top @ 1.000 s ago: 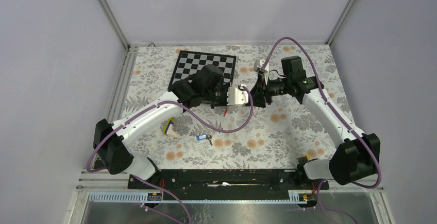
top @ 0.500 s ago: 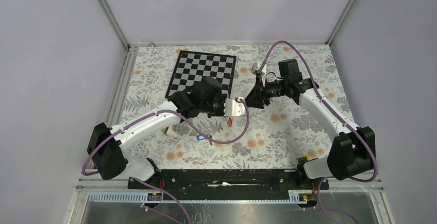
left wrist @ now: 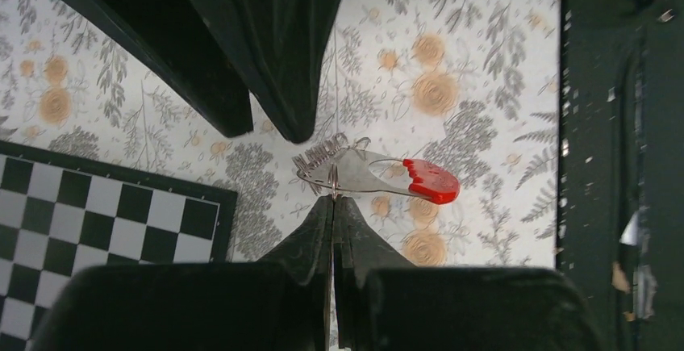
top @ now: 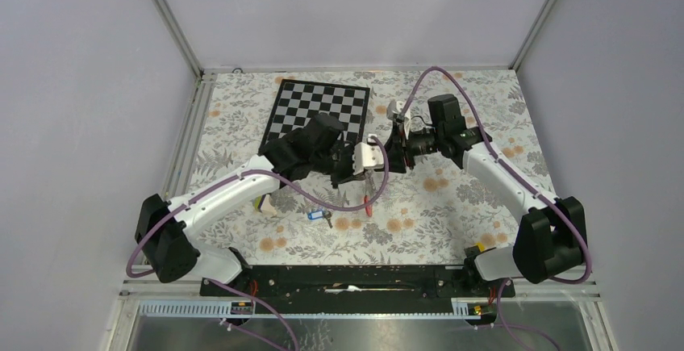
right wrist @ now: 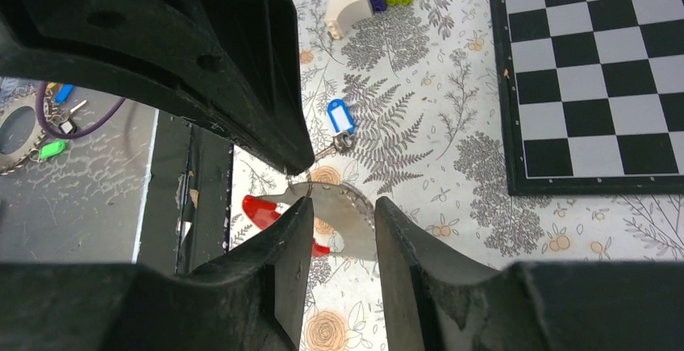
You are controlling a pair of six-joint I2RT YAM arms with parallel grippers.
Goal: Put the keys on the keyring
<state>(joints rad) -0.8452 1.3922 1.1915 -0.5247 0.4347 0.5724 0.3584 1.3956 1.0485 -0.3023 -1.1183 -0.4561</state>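
The keyring [left wrist: 367, 172] is a grey strap with a red end [left wrist: 431, 181], and it hangs above the table. My left gripper [left wrist: 332, 202] is shut on its thin wire ring. In the top view it dangles under the left gripper [top: 364, 173], red end [top: 367, 203] lowest. My right gripper [right wrist: 343, 210] faces it with jaws apart. The grey strap [right wrist: 348, 215] shows in the gap just beyond its fingertips [right wrist: 300, 215]; no grip shows. The keys [right wrist: 340, 115], a blue tag with a small dark key, lie on the floral cloth [top: 319, 215], below and left of both grippers.
A chessboard [top: 319, 109] lies at the back left, behind the left arm. A yellow-purple-white wedge of bricks [top: 264, 203] sits left of the keys. The black base rail [top: 347, 280] runs along the near edge. A metal frame post [top: 187, 137] borders the left side.
The left gripper has carried the keyring toward the near edge; it now hangs lower with the red end down. The right gripper has barely moved, close against it.
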